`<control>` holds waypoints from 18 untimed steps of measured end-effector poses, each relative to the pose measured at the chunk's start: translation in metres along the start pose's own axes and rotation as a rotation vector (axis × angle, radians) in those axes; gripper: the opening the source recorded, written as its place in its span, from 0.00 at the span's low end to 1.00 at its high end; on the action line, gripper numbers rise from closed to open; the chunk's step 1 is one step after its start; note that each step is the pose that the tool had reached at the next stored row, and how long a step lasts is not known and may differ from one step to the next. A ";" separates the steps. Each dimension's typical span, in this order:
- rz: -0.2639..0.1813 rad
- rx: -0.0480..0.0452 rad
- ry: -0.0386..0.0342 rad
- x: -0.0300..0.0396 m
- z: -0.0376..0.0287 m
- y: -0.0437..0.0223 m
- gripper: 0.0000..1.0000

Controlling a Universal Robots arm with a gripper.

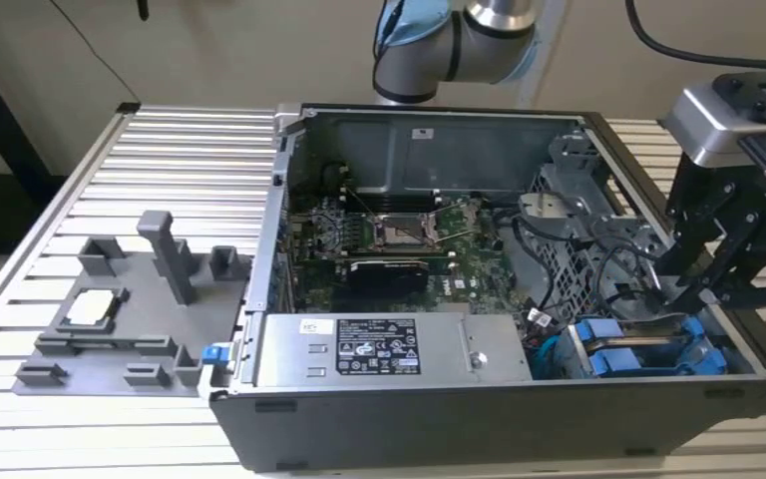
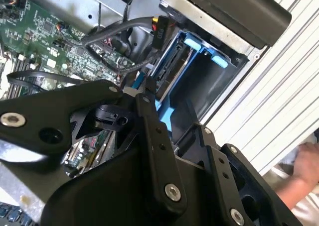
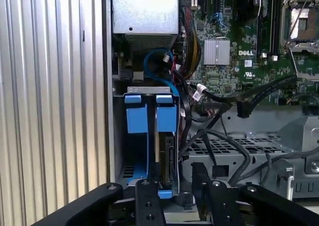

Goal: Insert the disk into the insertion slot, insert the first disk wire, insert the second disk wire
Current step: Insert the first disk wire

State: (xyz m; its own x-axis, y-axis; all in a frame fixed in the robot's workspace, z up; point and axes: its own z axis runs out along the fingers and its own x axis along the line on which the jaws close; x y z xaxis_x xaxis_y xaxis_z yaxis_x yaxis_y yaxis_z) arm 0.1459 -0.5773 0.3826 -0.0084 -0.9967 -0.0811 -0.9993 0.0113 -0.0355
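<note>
In the first wrist view the disk (image 3: 167,156) stands on edge in its blue carrier (image 3: 167,117), sitting inside the insertion slot (image 3: 145,89) of the drive cage. A second blue carrier (image 3: 135,119) fills the bay beside it. My gripper (image 3: 178,187) hovers at the disk's rear end, its black fingers (image 3: 145,203) spread wider than the disk, open, with nothing clamped. The second wrist view shows the fingertips (image 2: 148,94) on either side of the blue frame (image 2: 165,117). Loose black wires (image 3: 234,106) and a black connector (image 2: 158,34) lie close by. From outside, the gripper (image 1: 686,299) hangs over the blue carriers (image 1: 622,357).
The open computer case (image 1: 263,299) holds a green motherboard (image 1: 397,235), a grey power-supply box (image 1: 370,349) and a perforated metal cage (image 3: 239,146). A grey fixture tray (image 1: 117,309) sits on the ribbed table at the exterior view's left. A person's hand (image 2: 299,178) is outside the case.
</note>
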 end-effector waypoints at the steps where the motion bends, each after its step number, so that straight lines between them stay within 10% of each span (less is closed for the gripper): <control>1: -0.001 0.0010 -0.0032 0.0000 0.0002 -0.0010 0.40; 18: -0.033 0.0187 -0.0358 -0.0021 0.0090 -0.0166 0.40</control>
State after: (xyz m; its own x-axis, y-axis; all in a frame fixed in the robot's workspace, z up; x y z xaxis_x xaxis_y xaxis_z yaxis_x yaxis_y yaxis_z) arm 0.1628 -0.5747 0.3744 0.0258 -0.9930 -0.1152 -0.9982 -0.0193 -0.0573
